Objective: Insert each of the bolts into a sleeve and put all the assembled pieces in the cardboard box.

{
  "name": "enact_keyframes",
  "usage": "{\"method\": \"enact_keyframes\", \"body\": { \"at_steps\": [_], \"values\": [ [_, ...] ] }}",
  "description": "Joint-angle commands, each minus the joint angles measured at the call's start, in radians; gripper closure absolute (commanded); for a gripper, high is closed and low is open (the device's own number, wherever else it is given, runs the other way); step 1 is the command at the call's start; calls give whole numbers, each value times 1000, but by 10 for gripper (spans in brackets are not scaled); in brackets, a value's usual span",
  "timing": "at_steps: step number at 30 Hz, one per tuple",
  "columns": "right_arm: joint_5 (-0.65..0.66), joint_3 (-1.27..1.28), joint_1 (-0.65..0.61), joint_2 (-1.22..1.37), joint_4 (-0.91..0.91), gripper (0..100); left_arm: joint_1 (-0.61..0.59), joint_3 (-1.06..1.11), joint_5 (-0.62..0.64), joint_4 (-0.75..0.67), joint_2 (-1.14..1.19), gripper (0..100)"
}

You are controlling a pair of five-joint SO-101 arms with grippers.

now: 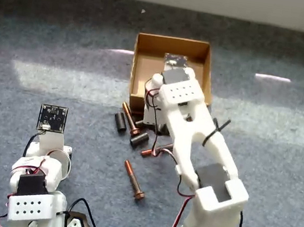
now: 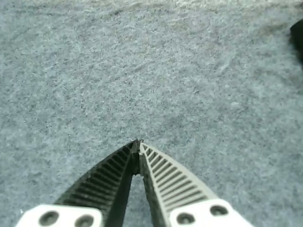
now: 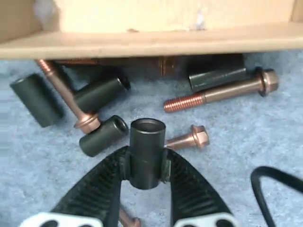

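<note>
Grey carpet (image 1: 50, 33) all over. Right gripper (image 3: 147, 158) clamps a black sleeve (image 3: 147, 137) upright at 6 o'clock of the cardboard box (image 1: 140, 61). Loose bolts (image 1: 133, 179) and spare sleeves (image 1: 120, 121) lie nearby. Left gripper (image 2: 138, 147) is pinched together and empty, at 8 o'clock of the pile.

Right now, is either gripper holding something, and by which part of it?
The right gripper clamps a black sleeve by its side wall, below the open end. The left gripper is shut on nothing.
</note>
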Motion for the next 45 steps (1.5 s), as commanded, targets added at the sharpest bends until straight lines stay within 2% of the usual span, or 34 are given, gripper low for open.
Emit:
{"method": "enact_keyframes", "body": {
  "at_steps": [1,8,15,25,35,45],
  "values": [
    [14,91,24,-260,-22,993,-13,-42,-11,2,-12,979],
    [17,421,30,-596,-142,993,-13,-42,-11,2,-12,979],
    [163,687,148,-846,-242,993,-13,-42,-11,3,-12,980],
    [163,1070,271,-1221,-387,993,-13,-42,-11,3,-12,980],
    [161,1394,300,-1607,-503,993,-13,-42,-11,5,-12,981],
    [160,1587,334,-1989,-503,993,-13,-27,-11,2,-13,981]
  ]
}}
